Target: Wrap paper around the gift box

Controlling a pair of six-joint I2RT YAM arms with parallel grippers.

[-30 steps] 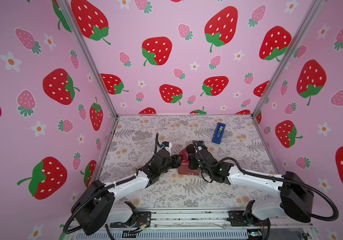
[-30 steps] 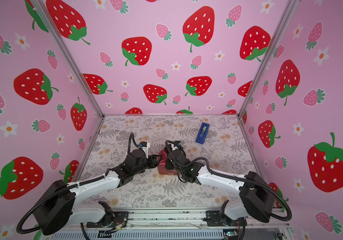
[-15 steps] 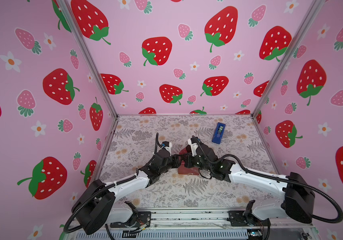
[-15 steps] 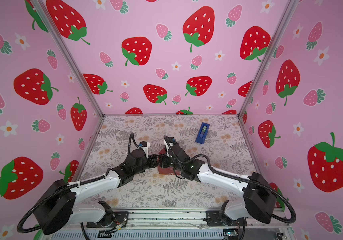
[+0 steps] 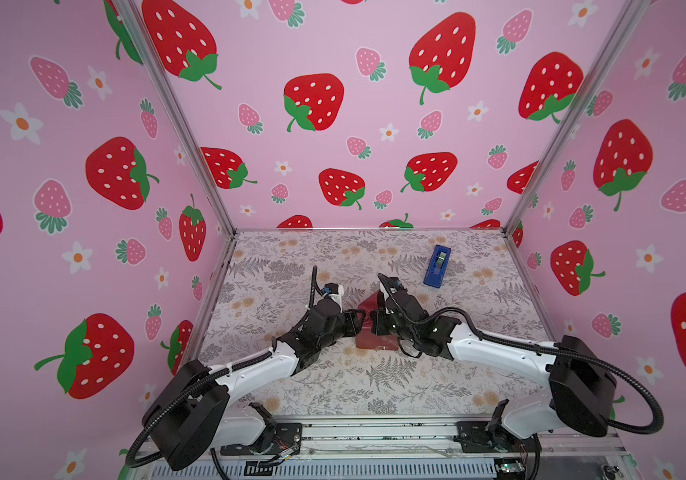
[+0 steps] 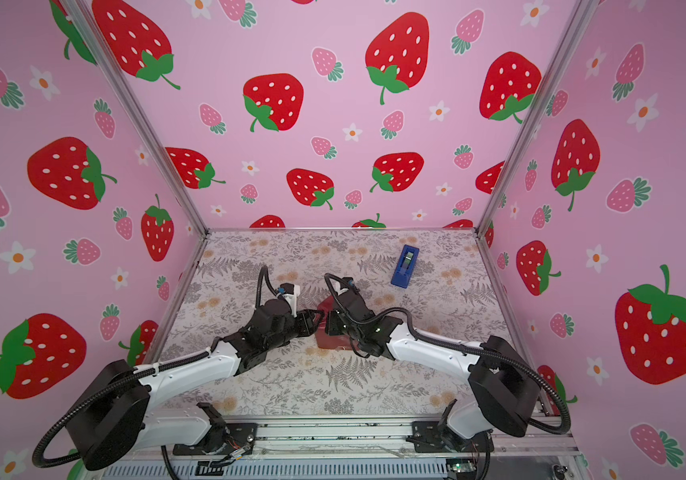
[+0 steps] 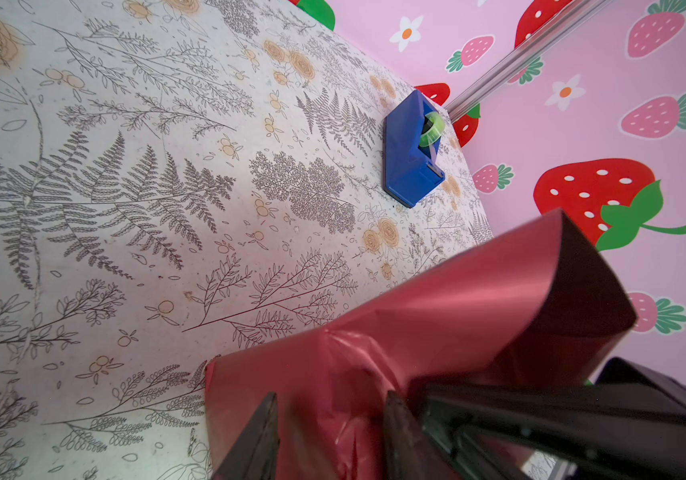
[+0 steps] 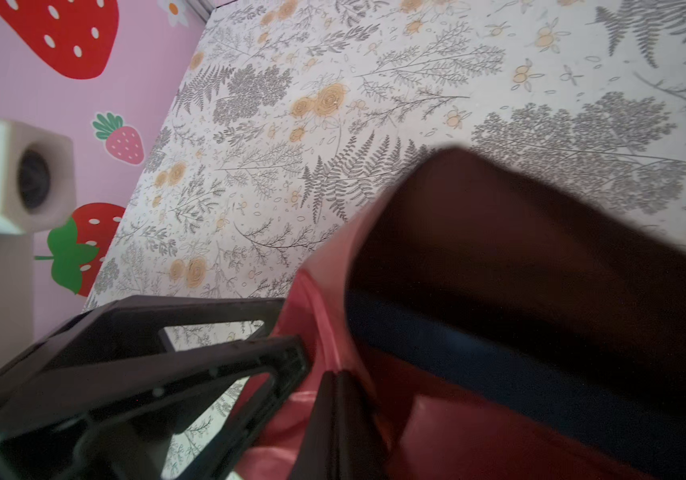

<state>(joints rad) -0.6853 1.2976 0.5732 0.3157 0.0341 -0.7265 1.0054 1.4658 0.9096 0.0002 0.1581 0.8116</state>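
Note:
The dark red paper (image 5: 368,343) is folded up around the gift box in the middle of the table, and one flap (image 7: 541,282) stands up curled at the back. Only a dark blue strip of the gift box (image 8: 520,382) shows inside the paper, in the right wrist view. My left gripper (image 7: 329,436) is at the bundle's left end, jaws apart, with crumpled paper between its fingers (image 7: 258,440). From the right, my right gripper (image 8: 335,399) is shut, its tips against the paper beside the left gripper (image 5: 361,326). The paper looks pinched between them.
A blue tape dispenser (image 5: 437,266) with a green roll lies at the back right of the floral table (image 5: 291,257). Pink strawberry walls close the left, back and right sides. Both arms meet at the middle.
My right wrist has shifted slightly over the bundle, and the paper flap now stands up there. The left gripper has narrowed slightly and has hardly moved.

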